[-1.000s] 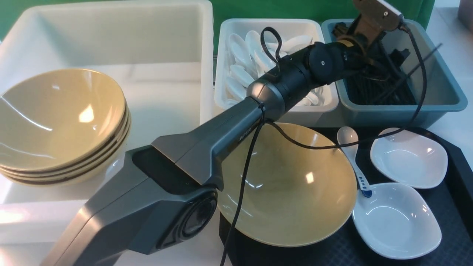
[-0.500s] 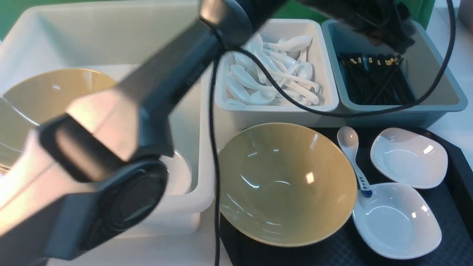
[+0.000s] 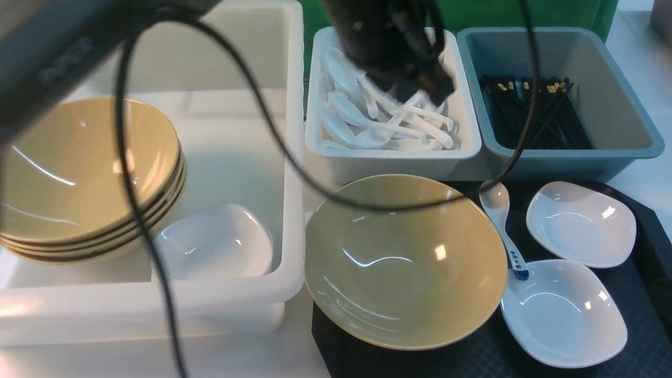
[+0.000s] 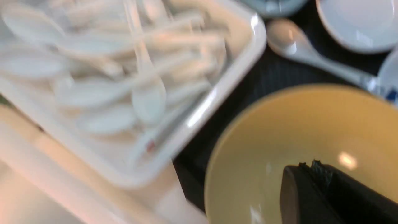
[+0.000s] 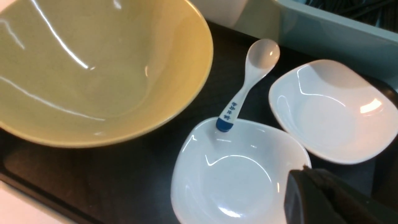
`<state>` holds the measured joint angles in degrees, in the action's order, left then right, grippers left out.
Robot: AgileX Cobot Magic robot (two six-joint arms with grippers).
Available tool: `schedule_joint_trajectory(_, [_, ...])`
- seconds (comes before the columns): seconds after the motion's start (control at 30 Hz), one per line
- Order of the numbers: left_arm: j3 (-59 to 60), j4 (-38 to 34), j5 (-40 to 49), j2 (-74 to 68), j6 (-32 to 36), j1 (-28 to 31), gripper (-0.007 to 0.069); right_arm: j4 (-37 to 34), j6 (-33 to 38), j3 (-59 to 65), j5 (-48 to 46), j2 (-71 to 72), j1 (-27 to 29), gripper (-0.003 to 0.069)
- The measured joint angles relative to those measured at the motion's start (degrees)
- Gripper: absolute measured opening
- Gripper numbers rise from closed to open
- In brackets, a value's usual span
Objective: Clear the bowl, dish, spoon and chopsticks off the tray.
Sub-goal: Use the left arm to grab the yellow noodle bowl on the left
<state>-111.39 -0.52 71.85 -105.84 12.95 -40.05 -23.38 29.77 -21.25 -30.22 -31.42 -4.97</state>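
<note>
The mustard-yellow bowl (image 3: 404, 262) sits on the left part of the black tray (image 3: 648, 220). Right of it lies the white spoon (image 3: 504, 231), its blue handle tip resting on the near dish (image 3: 564, 312); a second dish (image 3: 580, 223) sits behind. Black chopsticks (image 3: 530, 110) lie in the blue-grey tub, none on the tray. My left gripper (image 3: 430, 86), blurred, hangs above the spoon tub; in its wrist view it (image 4: 307, 163) is shut and empty, with the bowl (image 4: 311, 130) beneath. My right gripper (image 5: 303, 169) is shut and empty over the near dish's (image 5: 236, 174) edge.
A large white tub (image 3: 291, 157) on the left holds a stack of yellow bowls (image 3: 84, 173) and a white dish (image 3: 215, 241). A smaller white tub (image 3: 467, 147) holds several plain spoons, next to the blue-grey tub (image 3: 619, 155). A black cable (image 3: 131, 184) hangs across the front view.
My left arm has lifted out of the blue-grey tub and swung left over the spoon tub. Its jaws went from open to shut. The right arm has not visibly moved.
</note>
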Motion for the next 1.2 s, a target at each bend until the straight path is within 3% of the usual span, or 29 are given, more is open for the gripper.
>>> schedule_joint_trajectory(0.2, [14.35,0.82,-6.02,2.06,-1.46,2.14,0.0064,0.00,0.00,0.00,0.00,0.00,0.00,0.0041])
schedule_joint_trajectory(0.43, [17.49,1.26,-13.18,-2.79,-2.32,4.01,0.0324,0.00,0.00,0.00,0.68,0.00,0.00,0.0045])
schedule_joint_trajectory(0.57, [17.49,1.26,-17.27,-5.40,-2.04,4.01,0.0391,0.00,0.00,0.00,0.85,0.00,0.00,0.0045])
schedule_joint_trajectory(0.97, [17.49,2.77,-21.41,-11.32,-1.45,3.86,0.0412,0.00,0.00,0.00,2.12,0.00,0.00,0.0048])
schedule_joint_trajectory(1.2, [17.53,-1.10,-21.06,-12.28,-1.24,3.84,0.0356,0.00,0.00,0.00,2.55,0.00,0.00,0.0059])
